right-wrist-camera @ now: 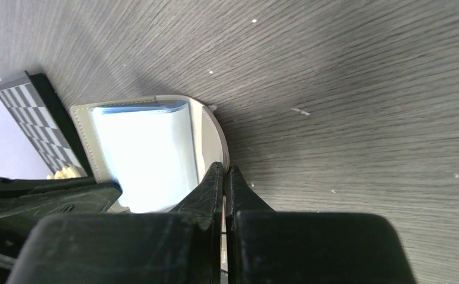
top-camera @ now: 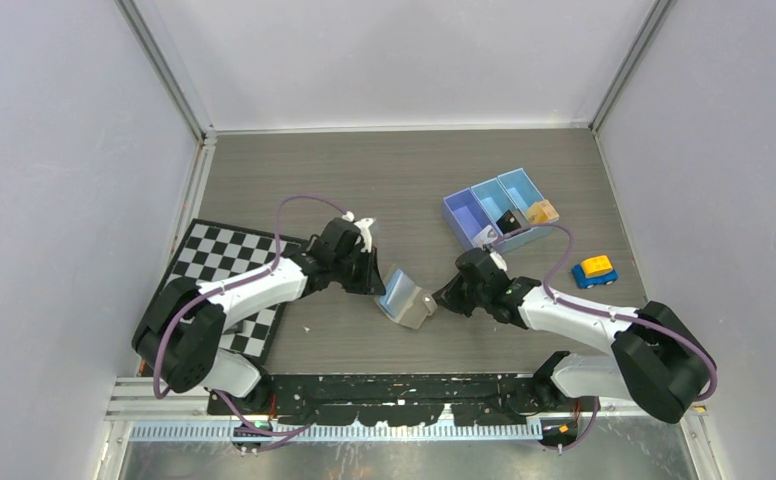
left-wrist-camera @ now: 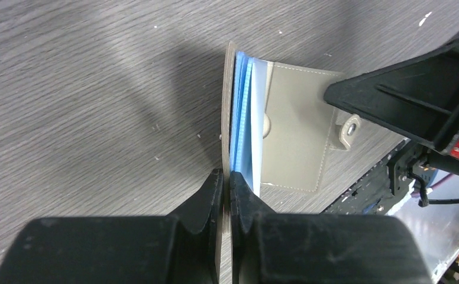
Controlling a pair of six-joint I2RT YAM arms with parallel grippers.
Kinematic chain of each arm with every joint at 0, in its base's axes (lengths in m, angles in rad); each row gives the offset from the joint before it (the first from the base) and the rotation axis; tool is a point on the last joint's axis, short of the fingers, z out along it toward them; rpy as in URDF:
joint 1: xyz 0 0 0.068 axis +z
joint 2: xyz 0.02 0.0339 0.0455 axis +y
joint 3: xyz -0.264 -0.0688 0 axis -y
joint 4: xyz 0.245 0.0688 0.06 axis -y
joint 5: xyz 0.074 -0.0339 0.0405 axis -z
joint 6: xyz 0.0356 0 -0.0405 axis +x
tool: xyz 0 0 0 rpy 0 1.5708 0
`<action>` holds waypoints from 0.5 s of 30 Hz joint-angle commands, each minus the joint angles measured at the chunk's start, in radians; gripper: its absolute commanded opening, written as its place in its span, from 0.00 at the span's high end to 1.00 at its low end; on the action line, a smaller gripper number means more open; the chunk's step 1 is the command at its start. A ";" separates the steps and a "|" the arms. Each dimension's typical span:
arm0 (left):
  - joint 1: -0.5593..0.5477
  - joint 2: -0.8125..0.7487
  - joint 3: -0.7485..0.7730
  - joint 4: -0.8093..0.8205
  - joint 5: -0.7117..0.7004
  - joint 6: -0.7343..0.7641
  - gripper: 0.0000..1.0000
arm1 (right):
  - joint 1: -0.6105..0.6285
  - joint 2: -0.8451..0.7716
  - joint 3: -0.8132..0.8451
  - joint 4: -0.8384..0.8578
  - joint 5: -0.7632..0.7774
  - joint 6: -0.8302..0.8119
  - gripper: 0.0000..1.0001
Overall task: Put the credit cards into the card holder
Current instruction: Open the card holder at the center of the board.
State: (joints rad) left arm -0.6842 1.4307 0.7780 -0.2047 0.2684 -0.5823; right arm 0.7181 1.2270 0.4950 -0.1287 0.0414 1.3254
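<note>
Card holder [top-camera: 405,297] stands mid-tabletop, between the two arms. Its grey covers are spread in a V and the pale blue pockets [left-wrist-camera: 243,118] are showing.

Left to right:
- Checkered board [top-camera: 226,255] lies at the left edge, apart from the work.
- Left jaws are pinched nearly together on the thin edge of the holder's left grey cover. The left wrist view shows that edge clamped between them.
- Right jaws are likewise closed down, on the curved rim of the cover on the snap tab [left-wrist-camera: 349,127] side.
- Neither pair has a card.
- Blue tray [top-camera: 456,215], far right, holds small items, one of them an orange item [top-camera: 542,211]. They are too small to confirm as the credit cards.
- Toy car [top-camera: 595,271] sits beyond, nearer you.

Judgement: you are at the open-and-brace step, and no card looks loaded. The next move likely calls for one arm to hold the holder spread while you free the other to fetch a card. Before releasing, check that a single grip will hold the V open, with a pocket mouth facing the incoming arm.
</note>
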 commanded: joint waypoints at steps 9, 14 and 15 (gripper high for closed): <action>0.002 0.059 -0.030 0.174 0.180 -0.052 1.00 | 0.004 0.077 0.023 0.007 0.072 -0.072 0.99; 0.002 0.085 -0.035 0.199 0.203 -0.063 1.00 | 0.004 0.096 0.025 0.011 0.076 -0.077 1.00; 0.001 0.089 -0.035 0.200 0.206 -0.067 1.00 | 0.003 0.099 0.025 0.012 0.077 -0.078 1.00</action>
State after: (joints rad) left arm -0.6773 1.4830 0.7624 -0.0437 0.4461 -0.6338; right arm 0.7177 1.3090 0.4957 -0.1455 0.0898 1.2610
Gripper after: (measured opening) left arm 0.051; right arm 0.030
